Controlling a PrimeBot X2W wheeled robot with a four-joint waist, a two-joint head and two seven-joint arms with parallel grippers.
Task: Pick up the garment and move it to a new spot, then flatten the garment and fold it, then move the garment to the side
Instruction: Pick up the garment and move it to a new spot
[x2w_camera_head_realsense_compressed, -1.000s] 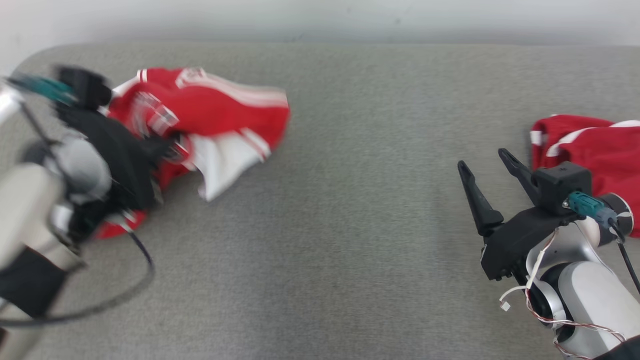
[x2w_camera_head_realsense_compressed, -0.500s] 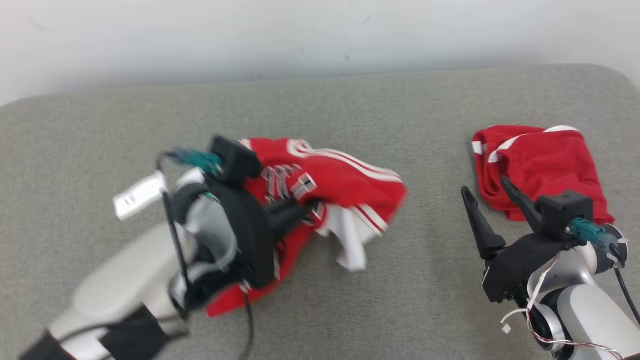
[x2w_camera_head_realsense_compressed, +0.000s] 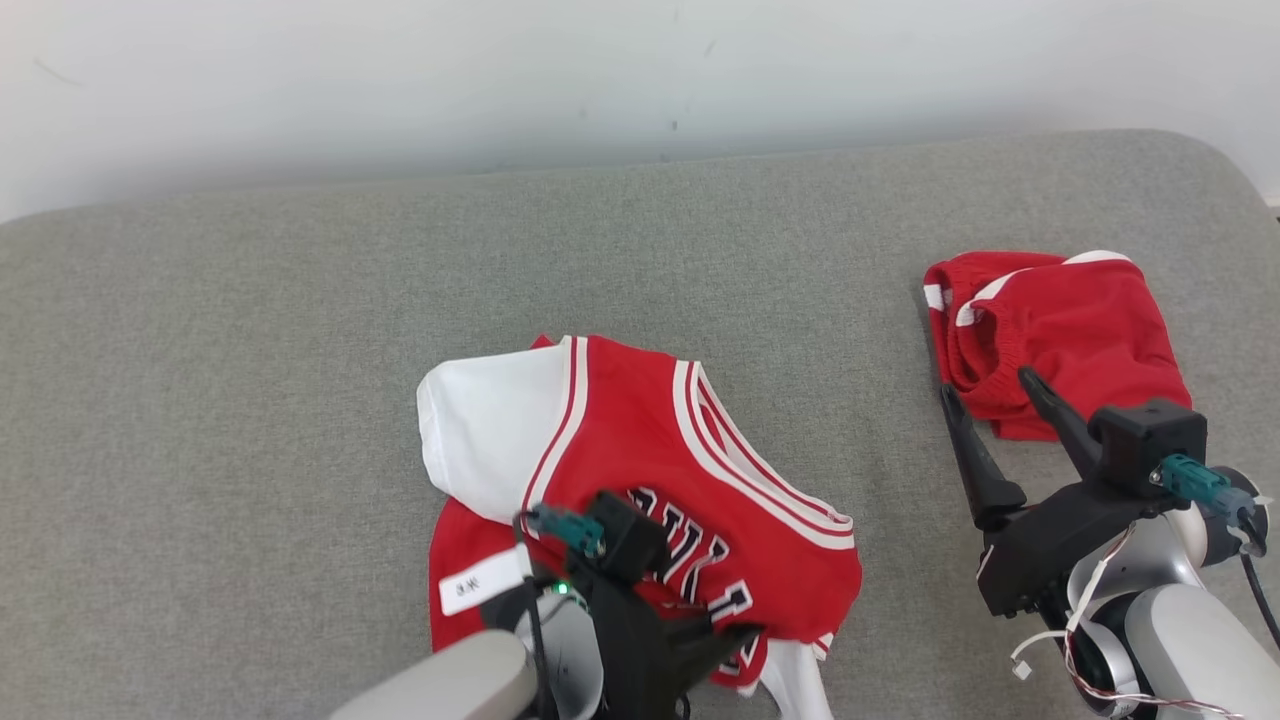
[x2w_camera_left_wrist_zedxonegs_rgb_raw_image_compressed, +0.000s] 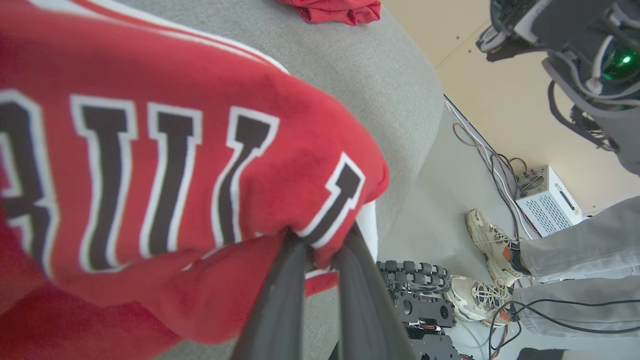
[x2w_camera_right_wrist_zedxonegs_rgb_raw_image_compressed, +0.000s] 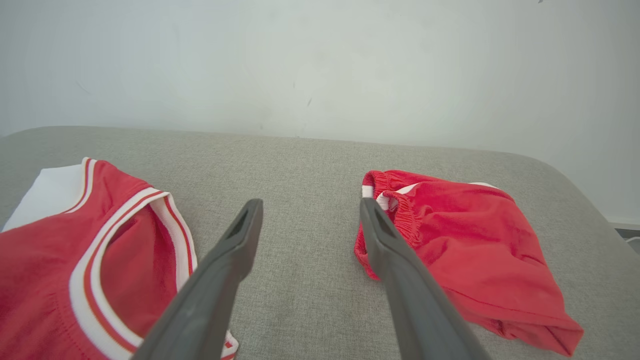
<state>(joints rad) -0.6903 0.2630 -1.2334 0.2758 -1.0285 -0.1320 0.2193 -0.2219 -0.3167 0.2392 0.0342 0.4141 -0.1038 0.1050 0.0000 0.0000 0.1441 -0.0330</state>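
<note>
A pale wall (x2w_camera_head_realsense_compressed: 600, 80) backs a grey fabric-covered counter (x2w_camera_head_realsense_compressed: 250, 400) with rounded corners. The red jersey (x2w_camera_head_realsense_compressed: 640, 440) now lies spread at the near middle of the counter, with a white panel at its upper left and black, white-edged lettering facing up. Half a second earlier it hung bunched and blurred further left. The left arm (x2w_camera_head_realsense_compressed: 450, 690) has swung with it from the lower left to the bottom centre of the head view.

The left jaws are clenched on a fold of the jersey (x2w_camera_left_wrist_zedxonegs_rgb_raw_image_compressed: 150, 125) beside the lettering. In the left wrist view the two dark fingers (x2w_camera_left_wrist_zedxonegs_rgb_raw_image_compressed: 280, 300) pinch the cloth at the counter's near edge.

The right arm (x2w_camera_head_realsense_compressed: 1180, 620) has barely shifted at the lower right. The right jaws stand released and hold nothing, their fingers (x2w_camera_right_wrist_zedxonegs_rgb_raw_image_compressed: 215, 280) spread above bare grey fabric between the jersey (x2w_camera_right_wrist_zedxonegs_rgb_raw_image_compressed: 50, 260) and a second red garment (x2w_camera_head_realsense_compressed: 1070, 330). That garment lies crumpled at the counter's right end, well apart from the jersey.

Beyond the counter's edge, the left wrist view shows a pale floor (x2w_camera_left_wrist_zedxonegs_rgb_raw_image_compressed: 440, 200) with trailing cables (x2w_camera_left_wrist_zedxonegs_rgb_raw_image_compressed: 480, 145) and a small white box (x2w_camera_left_wrist_zedxonegs_rgb_raw_image_compressed: 547, 200). A person's shoes (x2w_camera_left_wrist_zedxonegs_rgb_raw_image_compressed: 485, 235) and grey trousers (x2w_camera_left_wrist_zedxonegs_rgb_raw_image_compressed: 575, 250) are also there.
</note>
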